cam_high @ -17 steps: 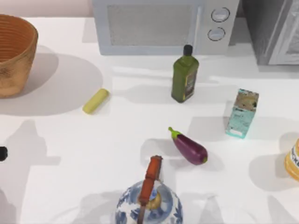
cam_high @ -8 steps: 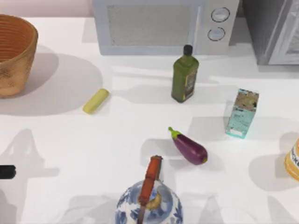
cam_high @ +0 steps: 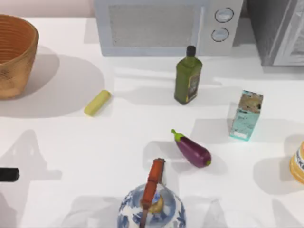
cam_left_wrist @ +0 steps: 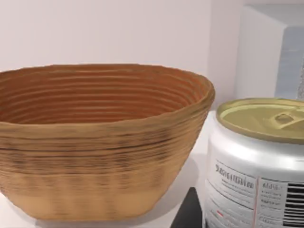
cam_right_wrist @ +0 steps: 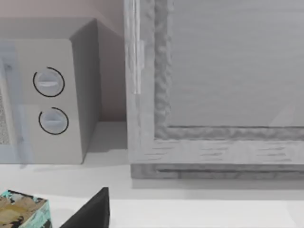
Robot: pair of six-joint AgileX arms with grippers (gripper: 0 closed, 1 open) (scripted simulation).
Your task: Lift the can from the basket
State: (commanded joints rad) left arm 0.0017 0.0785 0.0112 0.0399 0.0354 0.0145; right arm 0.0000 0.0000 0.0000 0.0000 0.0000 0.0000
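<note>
A black, bar-like tip of the AgileX robot's left arm point(cam_high: 8, 175) juts in low at the left edge of the top view. The left wrist camera catches one dark finger point(cam_left_wrist: 187, 211) of the left gripper, and the right wrist camera one black finger point(cam_right_wrist: 92, 211) of the right gripper.

White table point(cam_high: 95, 156), grey microwave point(cam_high: 166, 26) against pale wall point(cam_left_wrist: 104, 31).
</note>
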